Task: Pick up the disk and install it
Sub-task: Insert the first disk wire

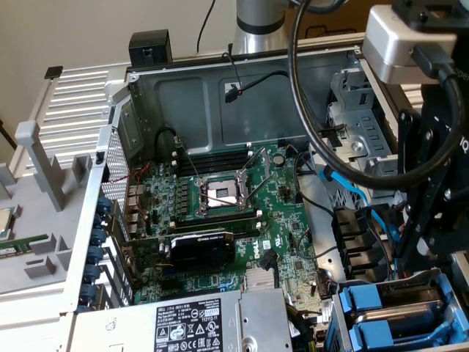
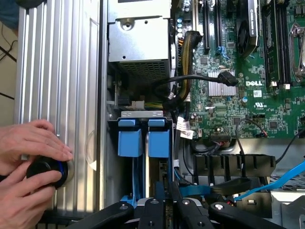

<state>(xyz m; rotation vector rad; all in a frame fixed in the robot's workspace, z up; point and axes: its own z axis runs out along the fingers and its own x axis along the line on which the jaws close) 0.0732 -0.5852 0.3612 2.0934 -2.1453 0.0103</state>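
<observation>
Exterior view: the disk (image 1: 399,312) sits in the bay (image 1: 332,317) at the exterior view's lower right, beneath the gripper (image 1: 425,242). Wrist view: your gripper (image 2: 164,210) is nearly closed over the blue rails (image 2: 129,140). Seat the disk squarely, minding the hands (image 2: 28,143) nearby.

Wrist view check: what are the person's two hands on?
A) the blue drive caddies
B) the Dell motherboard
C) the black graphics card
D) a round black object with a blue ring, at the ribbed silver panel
D: one hand and the other hand cup the round black object against the ribbed silver panel, away from the blue drive caddies.
</observation>
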